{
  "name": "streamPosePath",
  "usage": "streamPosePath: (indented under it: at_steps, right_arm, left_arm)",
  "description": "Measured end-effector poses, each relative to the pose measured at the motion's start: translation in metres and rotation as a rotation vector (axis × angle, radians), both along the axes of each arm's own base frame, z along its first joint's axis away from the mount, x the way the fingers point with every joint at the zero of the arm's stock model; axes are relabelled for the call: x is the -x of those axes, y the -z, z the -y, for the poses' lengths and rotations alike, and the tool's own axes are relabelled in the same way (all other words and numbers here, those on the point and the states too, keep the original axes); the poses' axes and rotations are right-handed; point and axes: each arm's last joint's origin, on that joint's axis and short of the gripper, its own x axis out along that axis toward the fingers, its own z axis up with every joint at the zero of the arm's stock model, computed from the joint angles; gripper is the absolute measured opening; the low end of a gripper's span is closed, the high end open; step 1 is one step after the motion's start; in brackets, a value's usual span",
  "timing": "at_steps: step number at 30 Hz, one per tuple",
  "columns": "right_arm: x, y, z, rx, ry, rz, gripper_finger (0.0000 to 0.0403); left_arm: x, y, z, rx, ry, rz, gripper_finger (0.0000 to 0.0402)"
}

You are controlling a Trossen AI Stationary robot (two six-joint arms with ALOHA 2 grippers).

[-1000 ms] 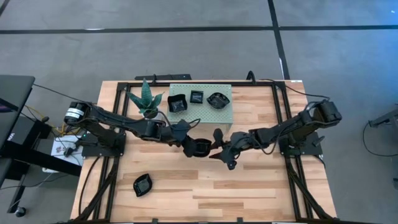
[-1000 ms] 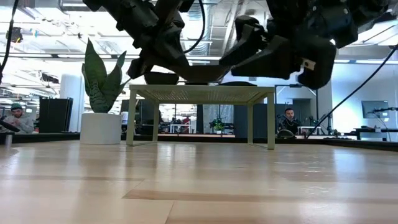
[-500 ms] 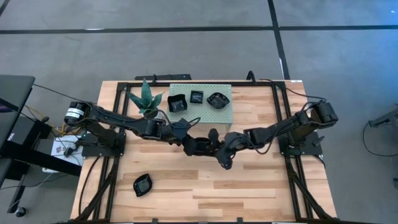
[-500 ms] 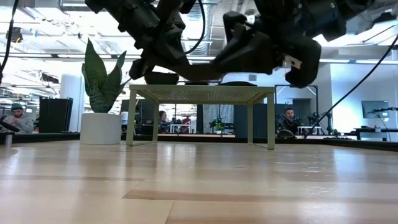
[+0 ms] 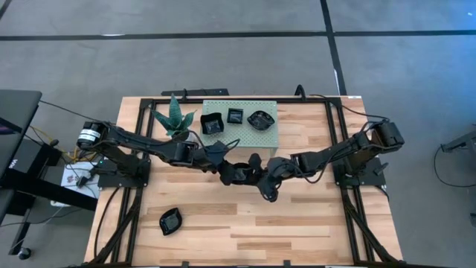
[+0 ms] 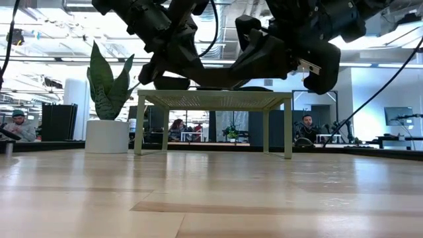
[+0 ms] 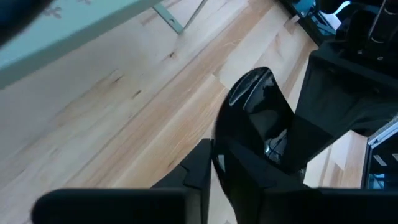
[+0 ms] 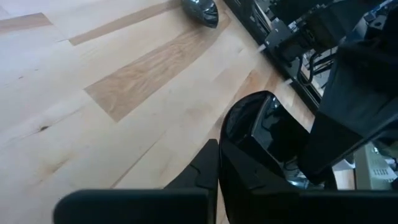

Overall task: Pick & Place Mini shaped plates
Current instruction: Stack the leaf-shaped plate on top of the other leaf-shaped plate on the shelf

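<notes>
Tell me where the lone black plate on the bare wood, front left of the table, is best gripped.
Probably by its raised rim, coming straight down from above: the plate seems to lie flat, open side up, on the table. It has no handle, and bare wood shows all round it.

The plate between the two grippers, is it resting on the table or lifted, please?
Lifted: the plate hangs well above the table in the low view, the right gripper shut on it.
</notes>
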Motion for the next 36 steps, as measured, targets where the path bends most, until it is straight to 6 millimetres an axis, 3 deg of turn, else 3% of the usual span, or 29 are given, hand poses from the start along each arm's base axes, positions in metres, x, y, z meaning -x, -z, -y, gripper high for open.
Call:
streamPosePath:
  at_steps: [8, 17, 21, 25, 31, 36]
  right_arm:
    - [0.002, -0.004, 0.000, -0.089, 0.081, -0.007, 0.0003]
    - [0.026, -0.029, -0.007, -0.194, 0.108, -0.054, 0.0003]
    - [0.035, -0.030, -0.007, -0.160, 0.133, -0.109, 0.0002]
    - [0.045, -0.035, -0.005, -0.006, 0.339, -0.074, 0.0002]
    - [0.056, -0.058, 0.015, 0.231, 0.604, 0.059, 0.0001]
    - [0.061, -0.073, 0.052, 0.117, 0.625, 0.085, 0.0001]
  left_arm:
    - [0.000, -0.001, -0.001, -0.060, 0.014, 0.004, 0.0080]
    - [-0.003, -0.002, -0.018, -0.119, 0.009, 0.013, 0.0084]
    - [-0.003, -0.002, -0.022, -0.125, 0.001, 0.014, 0.0084]
    - [-0.003, -0.002, -0.019, -0.134, 0.016, 0.013, 0.0084]
    - [-0.003, -0.002, -0.016, -0.134, 0.028, 0.014, 0.0081]
    - [-0.003, -0.002, -0.011, -0.137, 0.045, 0.015, 0.0082]
